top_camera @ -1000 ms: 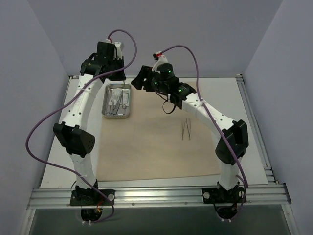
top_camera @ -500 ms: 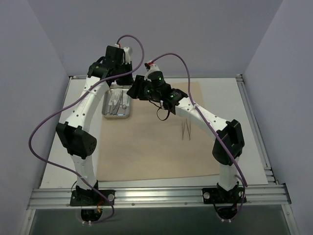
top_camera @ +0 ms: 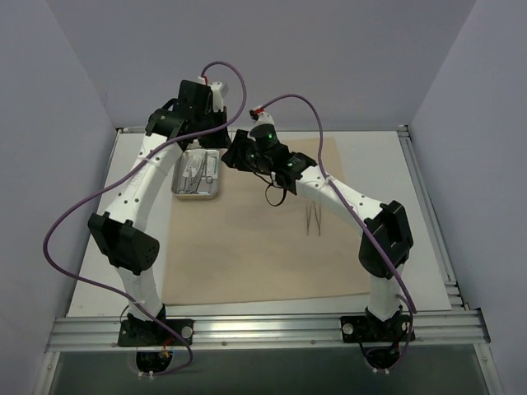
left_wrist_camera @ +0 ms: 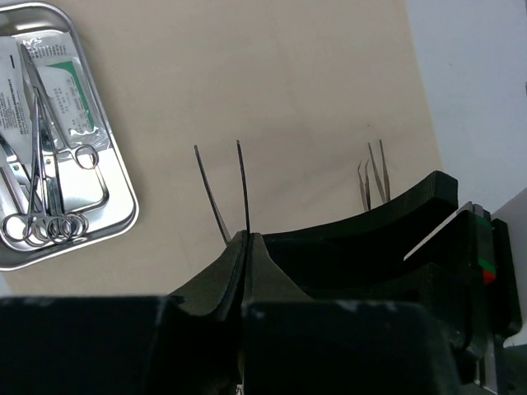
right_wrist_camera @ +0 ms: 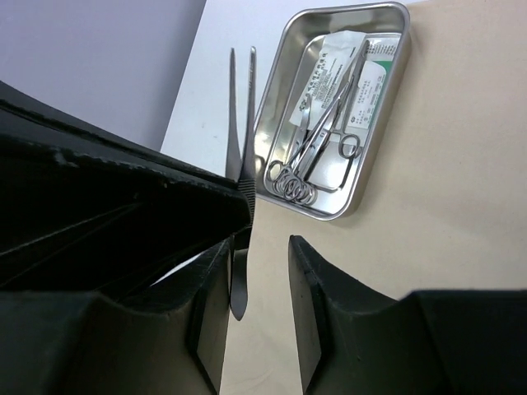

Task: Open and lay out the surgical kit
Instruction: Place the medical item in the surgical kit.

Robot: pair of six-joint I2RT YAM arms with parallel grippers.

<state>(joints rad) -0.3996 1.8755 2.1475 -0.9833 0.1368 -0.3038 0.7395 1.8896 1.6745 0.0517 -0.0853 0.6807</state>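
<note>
Surgical kit [top_camera: 247,247], unwrapped; laying-out part done.

Location: beige cloth wrap [top_camera: 272,271] spread flat across the middle of the table [top_camera: 420,214].

1. Ten o'clock corner of the cloth: steel tray [top_camera: 196,197], holding the scissor-handled instruments [left_wrist_camera: 41,164] and two clear packets [left_wrist_camera: 70,99]. None of these is set out yet.
2. Eleven o'clock, over the tray's right edge: left gripper [left_wrist_camera: 244,239], fingers clenched on one pair of thin tweezers [left_wrist_camera: 242,189], prongs pointing away from its wrist.
3. Facing it, close in: right gripper [right_wrist_camera: 259,247], fingers parted. The tweezers' blunt end hangs between them, nearer one finger; whether it touches cannot be told.
4. Three o'clock of the cloth's centre: two more pairs of tweezers [top_camera: 313,218], lying loose, well apart from the tray.

Step, as judged: the held tweezers are passing from the left arm to the right, for placing on bare cloth.

Next move calls for: the right fingers to pinch the blunt end squarely before the left lets go. Thin steel is apt to twist or slip.

Views:
- **Top:** gives the whole layout, but the wrists hide the held tweezers and both sets of jaws.
- **Left wrist:** shows the clench and all three pairs of tweezers at once, but not the blunt end.
- **Right wrist:** alone shows that end between the parted fingers.
</note>
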